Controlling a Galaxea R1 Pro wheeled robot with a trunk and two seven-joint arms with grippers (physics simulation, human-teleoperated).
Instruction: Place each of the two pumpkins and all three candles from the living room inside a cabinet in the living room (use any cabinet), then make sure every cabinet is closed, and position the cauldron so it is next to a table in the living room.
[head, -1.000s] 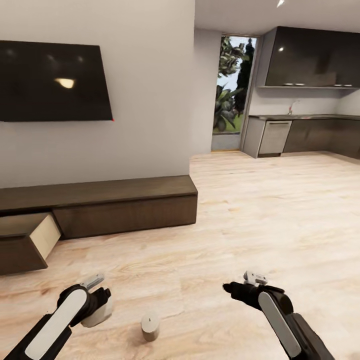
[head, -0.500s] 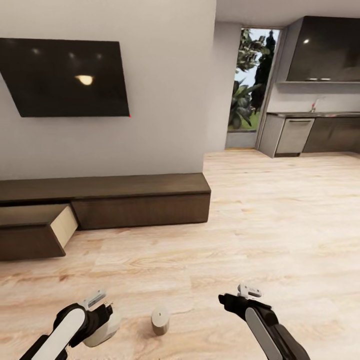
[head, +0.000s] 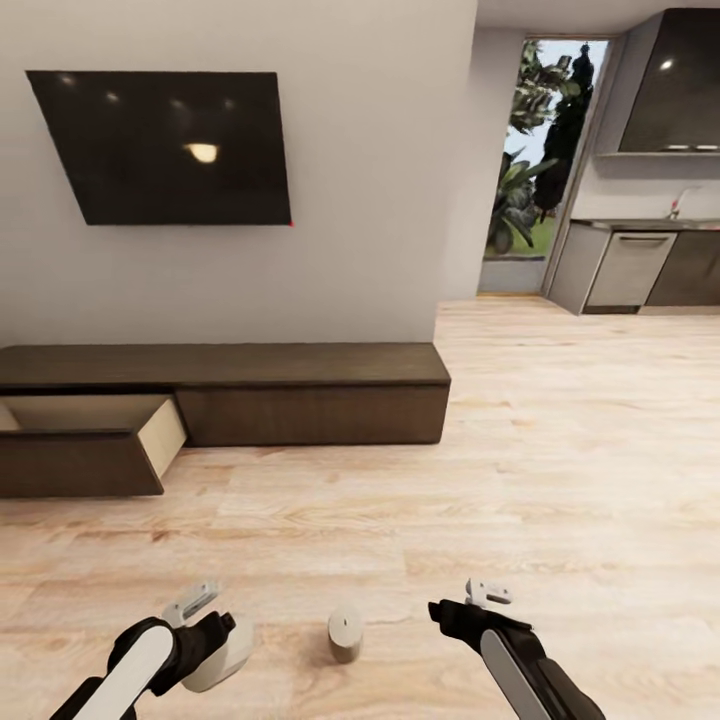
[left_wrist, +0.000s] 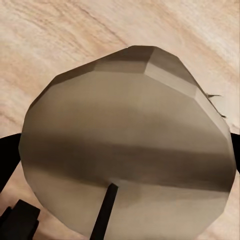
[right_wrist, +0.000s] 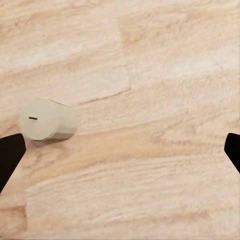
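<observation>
Grey candle gripped in left claw

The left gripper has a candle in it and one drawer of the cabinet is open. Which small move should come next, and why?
Probably carry the candle in the left gripper toward the open drawer of the cabinet, which lies ahead on the robot's left, some way off. The right gripper is open, and another candle stands on the floor between the arms.

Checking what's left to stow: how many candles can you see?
2. One candle stands on the floor between the arms; another candle is held by the left gripper. A third may be hidden.
</observation>
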